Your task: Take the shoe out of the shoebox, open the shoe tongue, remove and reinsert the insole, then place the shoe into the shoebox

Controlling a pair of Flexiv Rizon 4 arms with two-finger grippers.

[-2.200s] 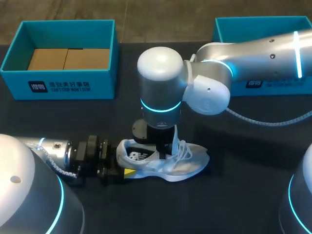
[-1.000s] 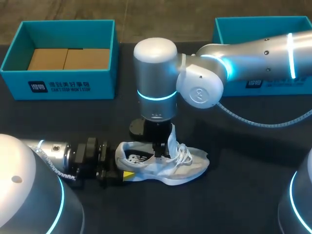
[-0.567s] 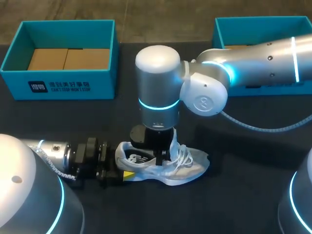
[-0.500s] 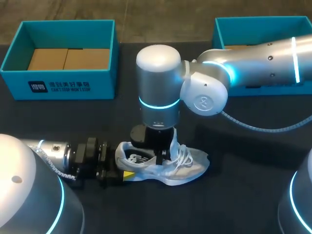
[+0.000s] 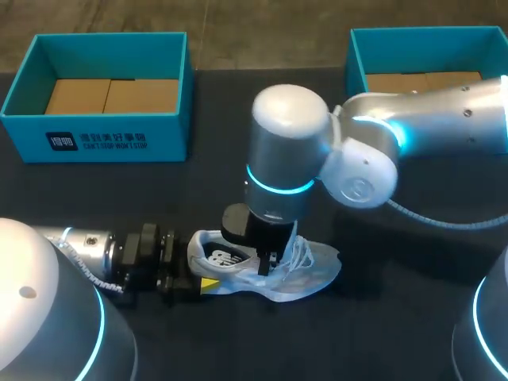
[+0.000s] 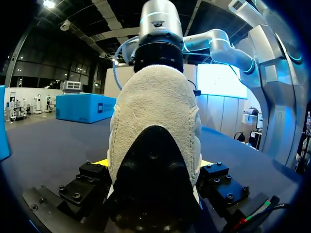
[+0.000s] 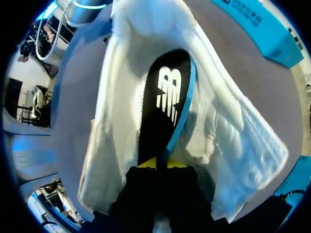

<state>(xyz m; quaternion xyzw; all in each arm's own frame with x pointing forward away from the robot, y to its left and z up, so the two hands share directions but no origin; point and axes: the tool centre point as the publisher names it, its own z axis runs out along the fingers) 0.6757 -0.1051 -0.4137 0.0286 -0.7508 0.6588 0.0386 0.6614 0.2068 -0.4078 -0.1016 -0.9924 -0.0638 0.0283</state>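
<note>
A white sneaker lies on its sole on the black table, toe pointing right. My left gripper comes in low from the left and is shut on its heel. In the left wrist view the heel fills the space between my left gripper's fingers. My right gripper points down into the shoe's mouth. In the right wrist view my right gripper is shut on the end of the black insole, which has a white logo and a blue edge. The insole lies inside the open shoe.
An open teal shoebox with a cardboard liner stands at the back left. A second teal box stands at the back right, partly behind my right arm. My right arm's big elbow joint hangs over the table's middle.
My right arm has shifted to the right and leaned over the shoe. Its gripper has closed on the insole. The left arm and the shoe's heel have not moved.
</note>
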